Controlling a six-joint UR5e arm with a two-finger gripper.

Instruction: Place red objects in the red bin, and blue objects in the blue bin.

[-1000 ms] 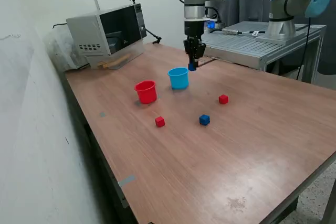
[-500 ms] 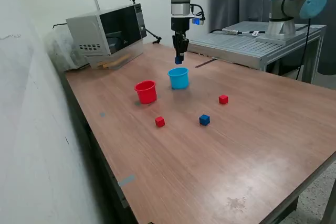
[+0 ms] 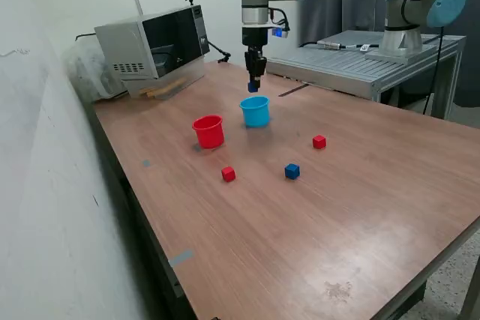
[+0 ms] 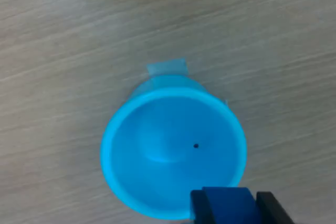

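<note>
A microwave (image 3: 154, 46) sits at the far end of the wood-grain table (image 3: 360, 207), with a red cup (image 3: 209, 130), two red cubes (image 3: 228, 174) (image 3: 319, 142) and a loose blue cube (image 3: 292, 171) spread apart on it. The gripper (image 3: 253, 85) hangs above the smooth, round blue cup (image 4: 173, 153), nothing between them. Its jaws pinch a second blue cube (image 4: 229, 205) over the cup's rim.

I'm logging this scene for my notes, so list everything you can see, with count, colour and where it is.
Blue cup: one, light blue, on the table, empty in the wrist view.
Red cup: one, red, to the exterior view's left of the blue cup.
Red cubes: two, red, one in front of the red cup, one toward the exterior view's right.
Loose blue cube: one, dark blue, between the red cubes.
Held blue cube: one, dark blue, above the blue cup.
Microwave: one, grey, far corner.
Table: one, brown wood.
Second arm: one, grey and blue, background.
Gripper: one, black, shut on the held blue cube.
</note>
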